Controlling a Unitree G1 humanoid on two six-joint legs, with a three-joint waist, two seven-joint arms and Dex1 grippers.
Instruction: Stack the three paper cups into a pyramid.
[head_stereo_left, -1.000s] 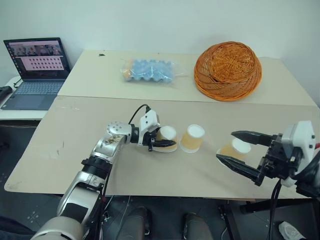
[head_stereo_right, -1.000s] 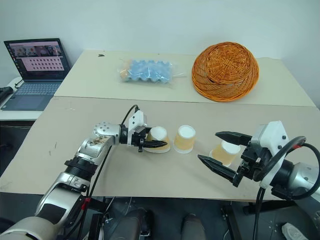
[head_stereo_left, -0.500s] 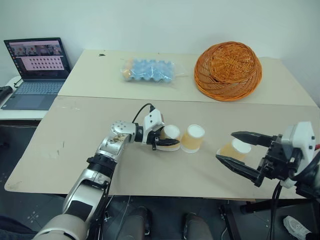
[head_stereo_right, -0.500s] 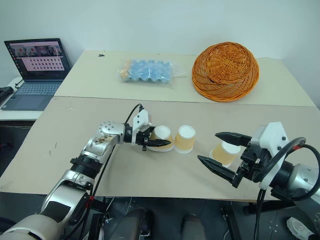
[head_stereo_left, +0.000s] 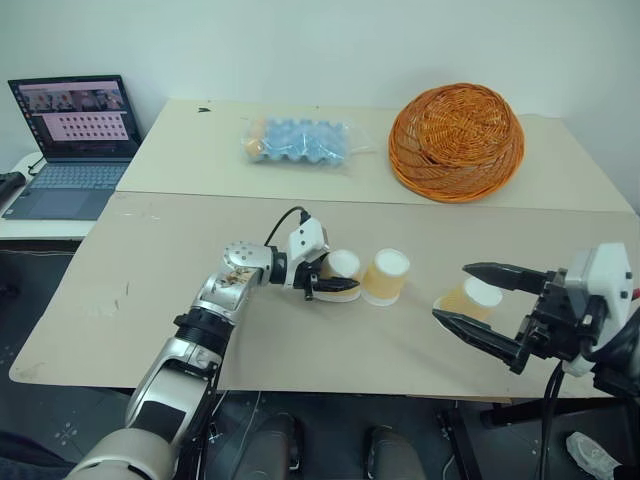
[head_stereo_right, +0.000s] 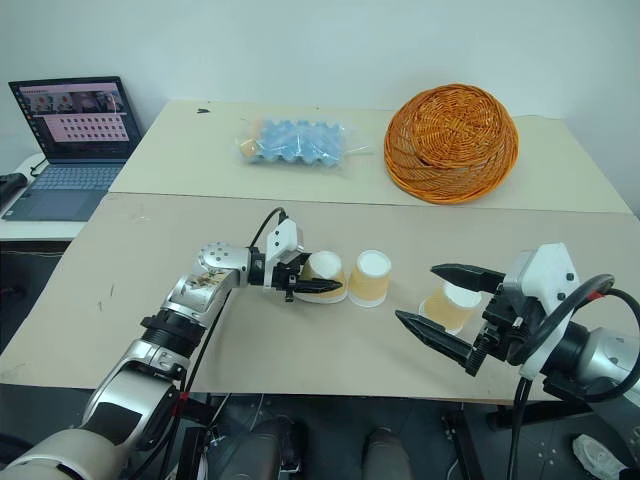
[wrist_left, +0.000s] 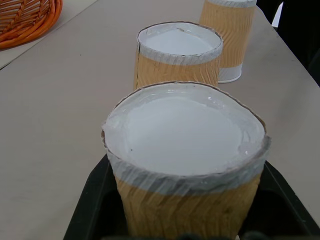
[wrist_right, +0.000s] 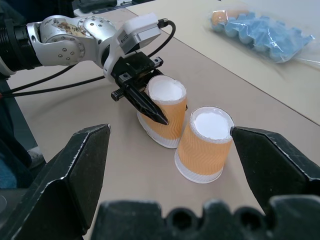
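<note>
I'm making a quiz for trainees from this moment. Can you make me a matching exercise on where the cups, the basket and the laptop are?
Things:
1. left cup
2. middle cup
3. right cup
4. wicker basket
5. laptop

States:
A. upside down on the far table
B. below the open fingers of the right gripper, not gripped
C. clamped by the left gripper
D. on a side table, screen lit
E. standing free, base up, no gripper on it

Pairs: 1-C, 2-E, 3-B, 4-A, 5-D
</note>
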